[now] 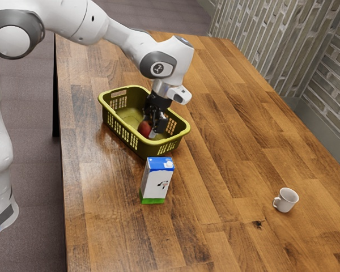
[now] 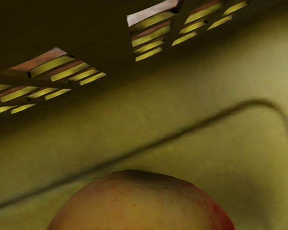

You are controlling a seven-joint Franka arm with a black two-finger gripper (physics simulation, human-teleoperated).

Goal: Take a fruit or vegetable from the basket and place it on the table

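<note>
Your fruit (image 1: pixel 144 128), right at the pincer (image 1: pixel 151 129), is probably firm, slick, bruisable; take its widest girth gently; you cannot tell whether the pincer is apart or clamped.

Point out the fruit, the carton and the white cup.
Fruit (image 2: pixel 141 203): wrist view, its rounded surface.
Carton (image 1: pixel 153 183): exterior view, its white side.
White cup (image 1: pixel 285 204): exterior view, its outer wall.

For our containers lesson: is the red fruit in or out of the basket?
In: the exterior view shows the fruit below the rim of the basket, within its walls.
</note>
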